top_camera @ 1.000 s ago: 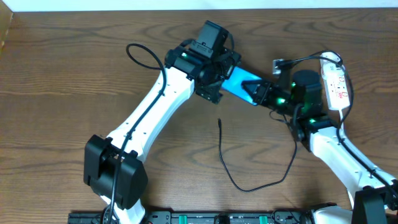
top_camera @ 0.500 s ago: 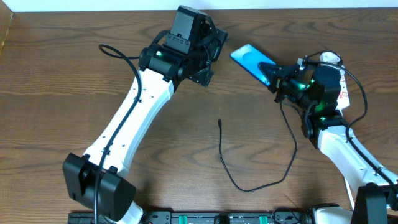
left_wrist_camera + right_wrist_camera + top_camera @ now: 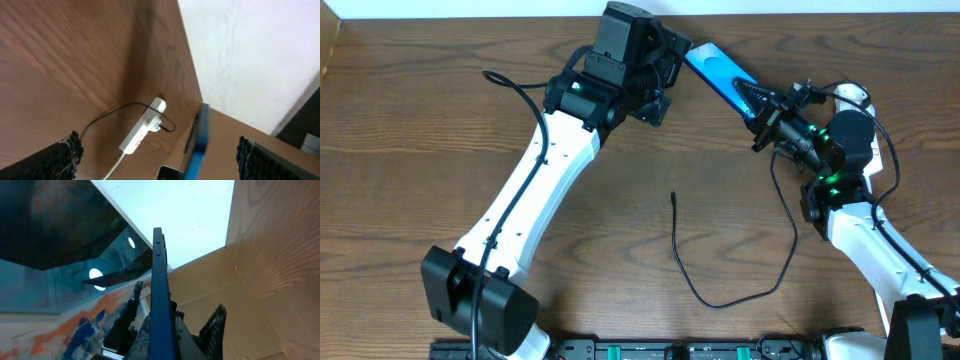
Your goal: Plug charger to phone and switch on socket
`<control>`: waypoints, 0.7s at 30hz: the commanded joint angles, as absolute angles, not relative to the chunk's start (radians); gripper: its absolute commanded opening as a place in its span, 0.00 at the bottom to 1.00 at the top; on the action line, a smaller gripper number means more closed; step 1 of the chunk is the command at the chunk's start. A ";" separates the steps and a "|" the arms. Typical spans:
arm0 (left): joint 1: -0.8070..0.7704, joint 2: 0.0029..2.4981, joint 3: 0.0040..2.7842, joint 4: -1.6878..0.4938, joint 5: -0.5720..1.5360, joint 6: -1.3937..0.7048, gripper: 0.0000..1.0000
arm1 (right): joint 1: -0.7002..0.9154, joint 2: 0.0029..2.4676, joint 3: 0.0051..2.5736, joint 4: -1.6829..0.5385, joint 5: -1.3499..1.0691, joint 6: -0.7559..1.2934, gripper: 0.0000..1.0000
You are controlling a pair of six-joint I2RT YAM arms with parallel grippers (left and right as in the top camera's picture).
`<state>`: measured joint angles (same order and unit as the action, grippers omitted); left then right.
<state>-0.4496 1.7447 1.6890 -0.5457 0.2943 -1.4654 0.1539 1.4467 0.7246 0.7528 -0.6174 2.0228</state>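
Note:
My right gripper (image 3: 762, 102) is shut on the lower end of the phone (image 3: 715, 72) and holds its bright blue screen tilted up off the table at the back. In the right wrist view the phone (image 3: 161, 280) stands edge-on between the fingers (image 3: 167, 332). My left gripper (image 3: 655, 75) hovers open just left of the phone; its view shows the phone (image 3: 198, 142) edge-on and the white socket (image 3: 142, 129) beyond. The charger (image 3: 692, 285) lies loose on the table, its plug tip (image 3: 673, 196) free at the centre. The socket (image 3: 850, 95) is mostly hidden behind my right arm.
A white wall edge (image 3: 470, 8) runs along the table's back. The left arm (image 3: 540, 190) crosses the left half of the table diagonally. A thicker black robot cable (image 3: 510, 85) loops at the back left.
The right gripper has lifted the phone and swung it up and toward the back. The left gripper pulled away from the phone a second ago and has since moved higher.

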 commanded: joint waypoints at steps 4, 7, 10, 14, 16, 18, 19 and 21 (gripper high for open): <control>-0.448 1.730 1.706 -0.479 0.306 -1.446 0.98 | 0.179 1.438 0.738 0.771 -0.622 2.052 0.01; -0.449 1.730 1.706 -0.451 0.306 -1.396 0.98 | 0.179 1.438 0.738 0.796 -0.622 2.052 0.01; -0.449 1.730 1.706 -0.449 0.306 -1.359 0.98 | 0.179 1.438 0.738 0.848 -0.622 2.052 0.01; -0.452 1.730 1.706 -0.446 0.306 -1.358 0.98 | 0.179 1.438 0.738 0.849 -0.623 2.052 0.01; -0.459 1.730 1.706 -0.432 0.305 -1.358 0.98 | 0.189 1.438 0.738 0.850 -0.623 2.052 0.01; -0.466 1.730 1.706 -0.427 0.305 -1.358 0.98 | 0.201 1.438 0.738 0.850 -0.619 2.052 0.01; -0.468 1.730 1.706 -0.427 0.305 -1.358 0.98 | 0.207 1.438 0.738 0.850 -0.619 2.052 0.01; -0.471 1.731 1.706 -0.428 0.305 -1.358 0.98 | 0.219 1.438 0.738 0.856 -0.618 2.052 0.01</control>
